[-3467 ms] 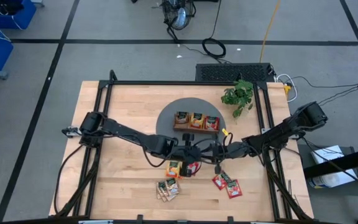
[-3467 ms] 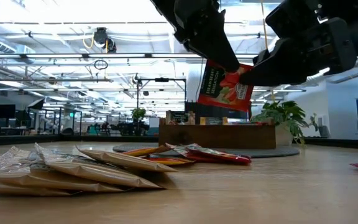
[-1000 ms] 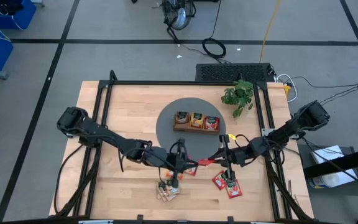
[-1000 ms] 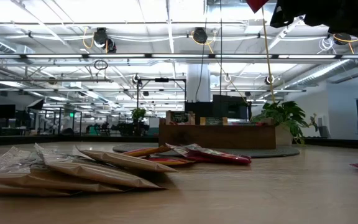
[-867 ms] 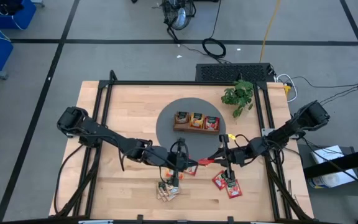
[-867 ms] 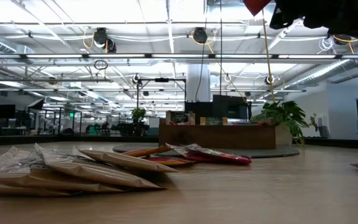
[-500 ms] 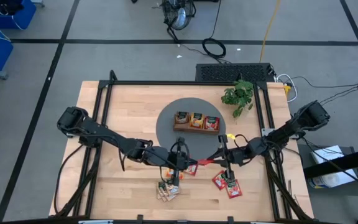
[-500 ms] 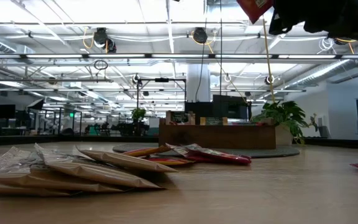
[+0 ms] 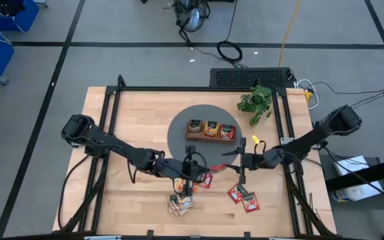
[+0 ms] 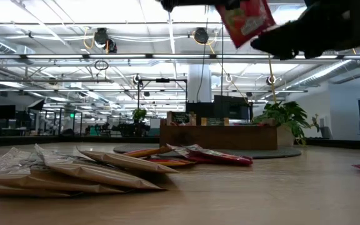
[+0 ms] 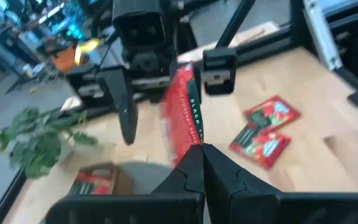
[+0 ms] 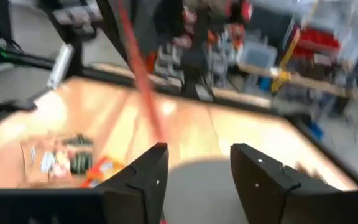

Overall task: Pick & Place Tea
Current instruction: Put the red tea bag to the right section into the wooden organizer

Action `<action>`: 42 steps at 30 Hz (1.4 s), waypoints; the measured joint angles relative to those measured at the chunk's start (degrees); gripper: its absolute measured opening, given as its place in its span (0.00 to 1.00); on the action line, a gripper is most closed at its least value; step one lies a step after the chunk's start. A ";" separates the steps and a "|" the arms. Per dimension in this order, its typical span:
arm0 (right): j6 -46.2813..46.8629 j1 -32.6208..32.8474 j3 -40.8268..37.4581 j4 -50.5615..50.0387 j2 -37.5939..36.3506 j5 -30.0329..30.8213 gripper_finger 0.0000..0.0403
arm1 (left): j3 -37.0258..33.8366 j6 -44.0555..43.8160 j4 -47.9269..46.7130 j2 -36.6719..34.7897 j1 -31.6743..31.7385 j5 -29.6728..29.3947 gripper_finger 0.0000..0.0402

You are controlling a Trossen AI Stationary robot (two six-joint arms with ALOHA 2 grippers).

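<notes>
Red foil-paper sachet (image 11: 182, 115), held edge-on above the worktop (image 9: 139, 120). The left tool (image 11: 202, 149) is pinched shut on the sachet's lower edge; in the left wrist view the packet stands upright from the closed fingertips. The right tool (image 12: 194, 158) faces it with its jaws spread and nothing between them, the thin red edge of the sachet showing beyond the gap. In the high view both tools meet just below the centre of the frame, beneath the wooden tray (image 9: 211, 129) on its grey mat (image 9: 179, 127).

Handling, as a judgement: the sachet looks very light, thin and flexible, stiff enough to stand from a one-edge pinch yet likely to bend or swing if moved fast. Its glossy face may slip, so a hold well inside a short edge seems safer than a corner.

Other tea: two red sachets (image 9: 244, 197) lie at lower centre-right of the high view, green-and-tan sachets (image 9: 179, 204) at lower centre, and more fill the tray's compartments. A leafy plant (image 9: 256, 102) stands upper right of the tray.
</notes>
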 joint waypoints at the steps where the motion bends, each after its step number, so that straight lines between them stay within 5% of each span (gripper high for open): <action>1: 1.67 0.00 -0.02 -3.17 -1.55 0.35 0.41 | 0.00 -0.63 -0.88 0.00 0.06 -0.35 0.00; 11: 3.63 3.18 -0.02 -14.34 -11.93 0.40 0.42 | 0.00 -3.52 -3.65 0.00 0.22 -1.01 0.00; 29: 2.72 1.14 12.82 -22.87 -0.66 7.06 0.44 | 0.09 -5.26 -4.34 1.47 3.24 1.15 0.00; 35: 2.95 -2.35 13.20 -23.22 0.42 -2.80 0.39 | 0.08 -5.34 -5.15 2.00 3.08 1.06 0.00; 42: 1.89 -2.94 13.20 -24.77 0.73 -7.59 0.17 | 0.04 -5.27 -5.06 2.05 3.19 0.93 0.00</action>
